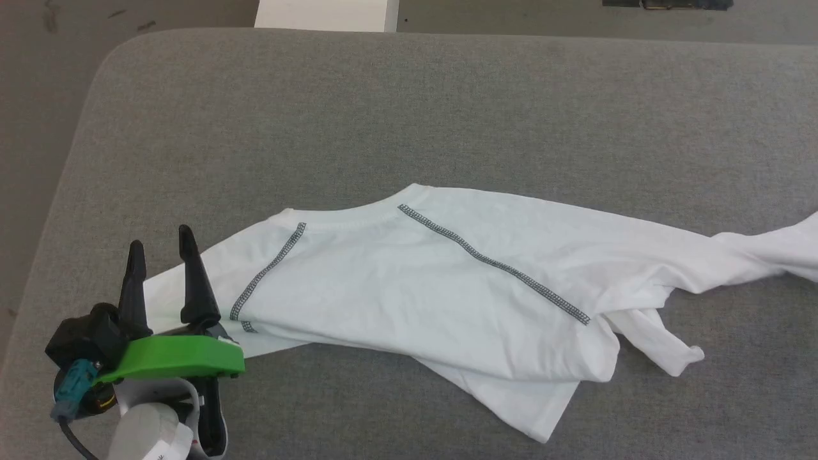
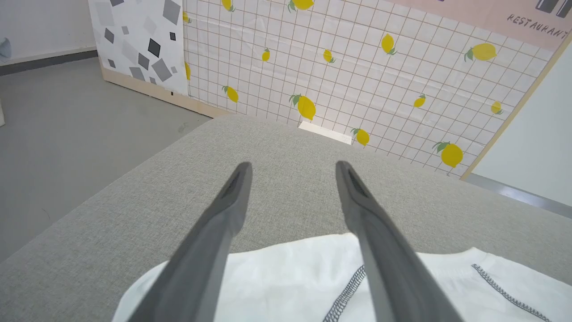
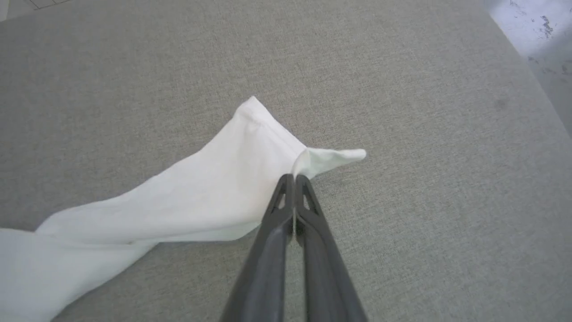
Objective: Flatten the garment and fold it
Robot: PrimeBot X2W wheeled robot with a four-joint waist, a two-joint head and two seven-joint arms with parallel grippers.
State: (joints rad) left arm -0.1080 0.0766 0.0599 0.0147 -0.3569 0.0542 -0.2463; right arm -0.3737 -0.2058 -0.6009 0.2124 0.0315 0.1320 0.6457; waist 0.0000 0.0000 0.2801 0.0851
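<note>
Garment (image 1: 409, 275) rumpled, left claw (image 1: 160, 237) apart above its sleeve, right claw (image 3: 294, 178) clamped on its corner.

- T-shirt (image 1: 409, 281): white, long-sleeved, round-necked; lies crosswise on the grey pad (image 1: 409, 108), only partly flat.
- Seams (image 1: 493, 262): two dark grey zigzag-stitched lines slanting down from the neck band.
- Right end: drawn out into a twisted, bunched strip.
- Near side: a wrinkled sleeve and a pointed flap jut out.
</note>
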